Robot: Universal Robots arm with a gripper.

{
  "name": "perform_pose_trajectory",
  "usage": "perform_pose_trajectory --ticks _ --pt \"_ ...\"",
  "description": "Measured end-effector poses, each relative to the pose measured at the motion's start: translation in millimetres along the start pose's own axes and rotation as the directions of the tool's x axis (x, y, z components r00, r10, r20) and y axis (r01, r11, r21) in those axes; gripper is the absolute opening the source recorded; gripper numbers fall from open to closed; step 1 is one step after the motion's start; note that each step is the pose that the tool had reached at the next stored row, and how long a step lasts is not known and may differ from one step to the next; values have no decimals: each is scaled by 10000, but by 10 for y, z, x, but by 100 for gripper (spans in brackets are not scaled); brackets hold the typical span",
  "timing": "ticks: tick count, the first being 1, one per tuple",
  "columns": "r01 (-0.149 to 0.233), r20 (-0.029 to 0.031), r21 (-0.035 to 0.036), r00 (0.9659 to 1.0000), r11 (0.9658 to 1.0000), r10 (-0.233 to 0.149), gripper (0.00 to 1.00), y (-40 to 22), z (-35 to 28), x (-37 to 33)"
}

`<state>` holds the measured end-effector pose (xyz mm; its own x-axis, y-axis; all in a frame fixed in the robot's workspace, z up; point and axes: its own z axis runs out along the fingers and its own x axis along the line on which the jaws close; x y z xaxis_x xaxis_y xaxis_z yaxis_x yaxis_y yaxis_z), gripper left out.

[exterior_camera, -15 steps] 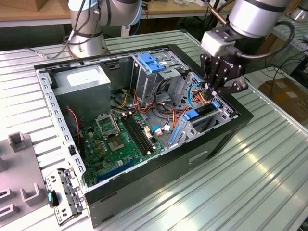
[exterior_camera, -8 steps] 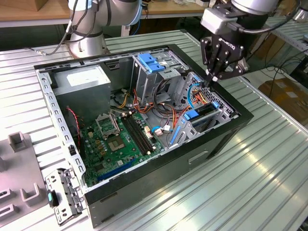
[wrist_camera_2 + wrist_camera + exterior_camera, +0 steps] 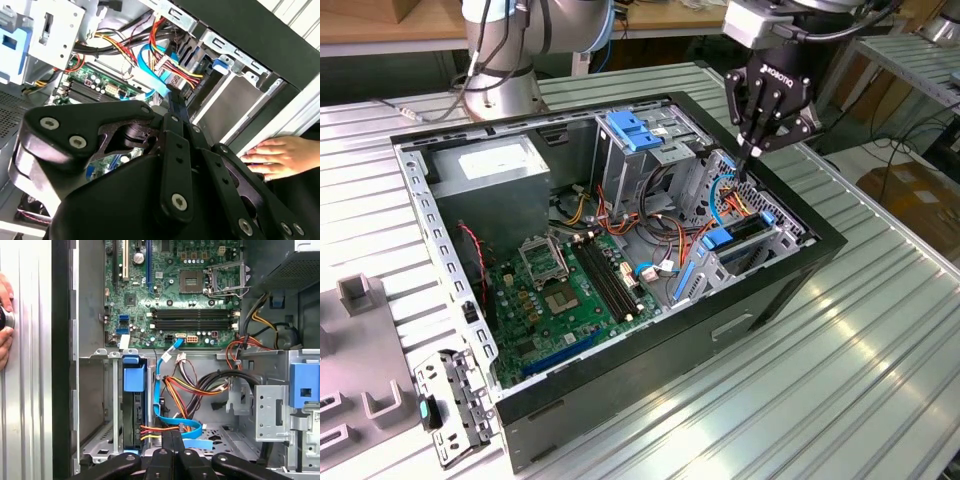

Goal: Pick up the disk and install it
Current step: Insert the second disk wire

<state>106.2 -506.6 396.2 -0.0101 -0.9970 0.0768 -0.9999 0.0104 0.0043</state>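
1 disk (image 3: 134,407) with its blue carrier already stands on edge in the drive bay of the computer case (image 3: 800,262), near the blue cable (image 3: 165,405). Above it the gripper (image 3: 752,150) has its fingers pressed together, empty. The install step looks nearly finished.

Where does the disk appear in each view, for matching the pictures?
Exterior view: the disk sits in the drive cage, toward the exterior view's right.
First wrist view: the disk stands on edge in the cage, beside the blue cable.
Second wrist view: its blue tab peeks from the cage.
Shared landmark: the motherboard.
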Motion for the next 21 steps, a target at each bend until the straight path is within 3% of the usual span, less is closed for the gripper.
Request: perform_pose_trajectory --ticks 3,4,5,10,13,16,18,20,21 --pt "0 -90 0 10000 10000 0 11 -1 43 -6" --pt "1 -148 1 9999 10000 -1 17 -2 71 -17" --pt "0 -150 1 9999 10000 0 24 -2 81 -28" --pt "1 -189 -9 9998 10000 -1 24 -2 45 -41" --pt "2 -280 -20 9996 10000 -2 24 -2 24 -56" --pt "2 -293 -45 9996 10000 -4 24 -2 14 -61" --pt "3 -400 -44 9992 10000 -5 24 -3 19 -80" --pt "1 -564 -43 9984 10000 -3 24 -5 37 -123" --pt "-1 -606 -42 9982 10000 -2 24 -6 44 -140"
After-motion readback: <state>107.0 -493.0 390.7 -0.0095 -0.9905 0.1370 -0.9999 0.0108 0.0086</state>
